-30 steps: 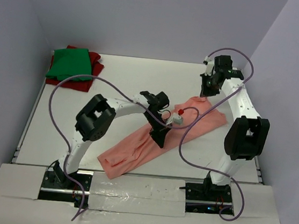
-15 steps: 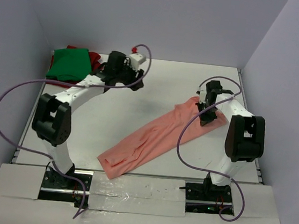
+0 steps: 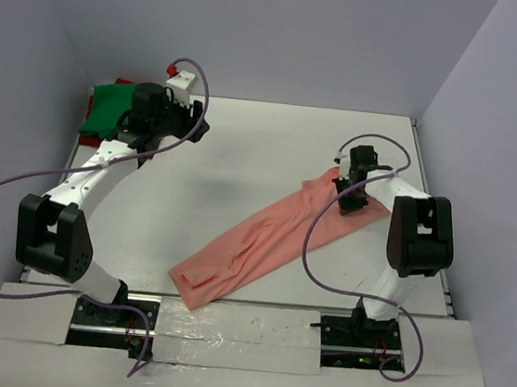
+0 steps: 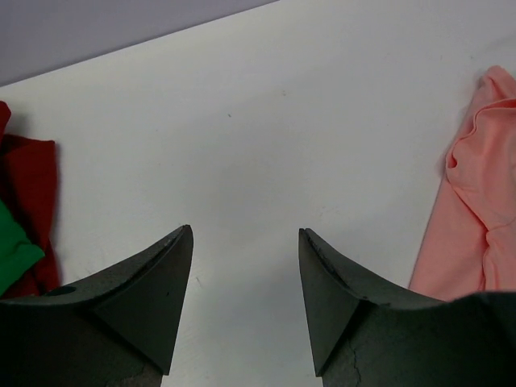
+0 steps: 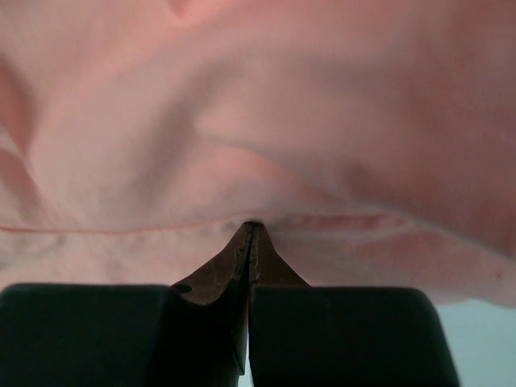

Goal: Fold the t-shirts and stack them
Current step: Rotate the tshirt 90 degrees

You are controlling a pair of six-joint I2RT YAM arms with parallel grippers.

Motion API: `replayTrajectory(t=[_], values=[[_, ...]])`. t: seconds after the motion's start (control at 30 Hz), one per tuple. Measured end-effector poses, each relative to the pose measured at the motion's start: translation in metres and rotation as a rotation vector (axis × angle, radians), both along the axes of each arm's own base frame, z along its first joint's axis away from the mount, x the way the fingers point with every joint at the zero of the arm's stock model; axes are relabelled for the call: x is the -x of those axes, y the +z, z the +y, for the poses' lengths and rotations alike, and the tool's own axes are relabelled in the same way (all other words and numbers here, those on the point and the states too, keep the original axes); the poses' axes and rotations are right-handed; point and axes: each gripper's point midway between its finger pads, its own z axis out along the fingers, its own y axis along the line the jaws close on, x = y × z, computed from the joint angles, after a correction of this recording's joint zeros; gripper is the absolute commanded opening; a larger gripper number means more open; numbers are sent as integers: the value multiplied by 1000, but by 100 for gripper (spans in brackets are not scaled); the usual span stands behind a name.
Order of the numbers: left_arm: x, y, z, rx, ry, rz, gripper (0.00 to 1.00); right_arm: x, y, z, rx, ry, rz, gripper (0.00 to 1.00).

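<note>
Pinches the far end of the salmon-pink t-shirt (image 3: pixel 273 232), stretched diagonally across the table (image 3: pixel 226 152), with the right gripper (image 5: pixel 250 230), and holds the left gripper (image 4: pixel 244 230) spread near the green t-shirt (image 3: pixel 109 111).

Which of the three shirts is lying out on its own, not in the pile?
The salmon-pink t-shirt, stretched out diagonally by itself; the green t-shirt and dark red t-shirt sit stacked in the far left corner.

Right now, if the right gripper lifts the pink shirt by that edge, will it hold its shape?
Probably not: the pink shirt lies wrinkled and bunched, so it likely droops. It looks thin, light. The right gripper pinches its hem, so cloth may slip.
</note>
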Motion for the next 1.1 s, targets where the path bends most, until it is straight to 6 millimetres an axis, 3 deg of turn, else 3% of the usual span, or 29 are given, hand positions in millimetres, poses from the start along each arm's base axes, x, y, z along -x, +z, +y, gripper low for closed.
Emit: replayTrajectory(t=[0.2, 0.43, 0.53, 0.77, 0.83, 0.9, 0.97, 1.1], values=[[10, -13, 6, 12, -24, 34, 64, -32, -2, 17, -31, -15, 0, 0], [11, -18, 27, 20, -6, 52, 64, -69, -1, 35, -49, -38, -3, 0], [16, -19, 30, 19, -12, 55, 64, -103, 2, 45, -51, -43, -25, 0], [21, -8, 32, 25, -31, 33, 64, -217, 20, 77, -89, -45, -155, 0], [22, -6, 32, 21, -39, 24, 64, -239, 27, 88, -105, -42, -200, 0], [23, -6, 31, 14, -50, 20, 64, -248, 33, 99, -114, -24, -234, 0], [24, -7, 31, 10, -58, 25, 64, -245, 34, 116, -120, 1, -233, 0], [26, -6, 30, 10, -67, 21, 64, -238, 36, 165, -185, 74, -231, 0]])
